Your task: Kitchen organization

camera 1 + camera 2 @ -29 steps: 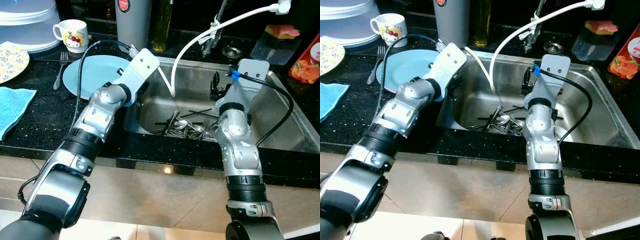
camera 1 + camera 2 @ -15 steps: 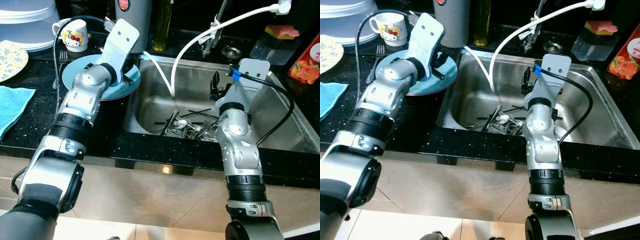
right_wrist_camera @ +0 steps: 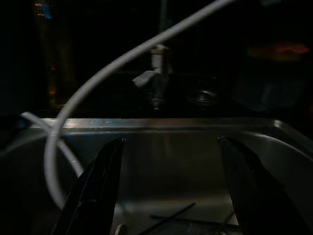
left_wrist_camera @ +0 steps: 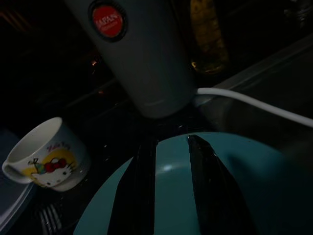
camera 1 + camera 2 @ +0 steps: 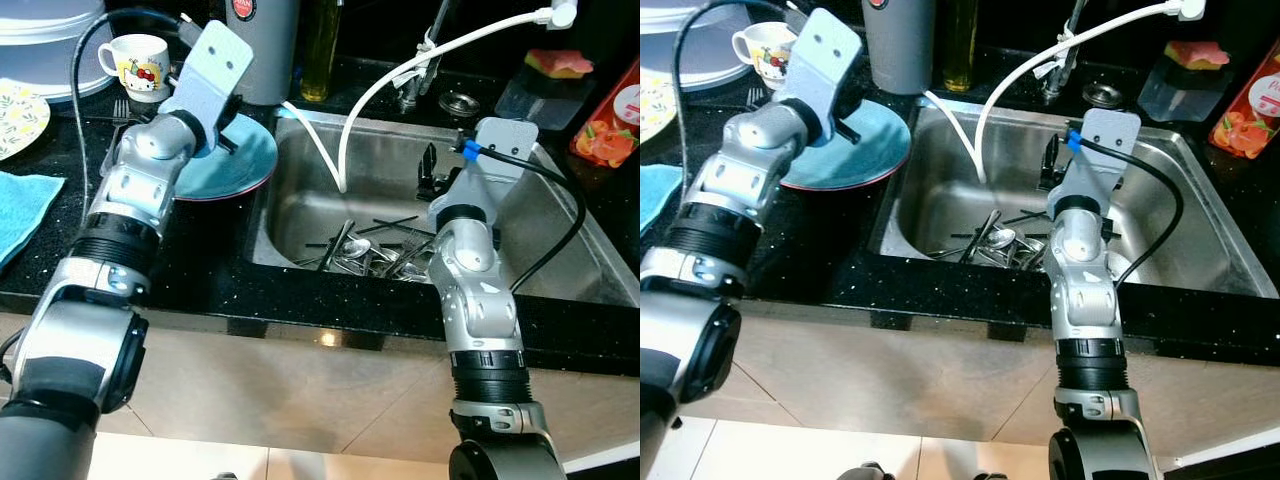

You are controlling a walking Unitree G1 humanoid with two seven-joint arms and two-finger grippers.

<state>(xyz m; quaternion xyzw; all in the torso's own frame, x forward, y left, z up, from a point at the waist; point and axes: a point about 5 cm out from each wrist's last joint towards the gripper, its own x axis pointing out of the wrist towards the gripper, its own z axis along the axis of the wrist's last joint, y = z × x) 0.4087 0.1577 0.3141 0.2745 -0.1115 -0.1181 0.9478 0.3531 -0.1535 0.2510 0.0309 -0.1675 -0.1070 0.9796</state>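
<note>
I see the blue plate on the black counter, its edge reaching the left rim of the sink. My left gripper has its two fingers apart above the plate, holding nothing. My right gripper hangs over the sink with fingers spread wide, holding nothing. Cutlery lies in the basin. A mug and grey flask stand behind the plate.

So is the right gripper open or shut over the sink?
Open: the right gripper has its two black fingers spread wide apart above the sink, holding nothing.
</note>
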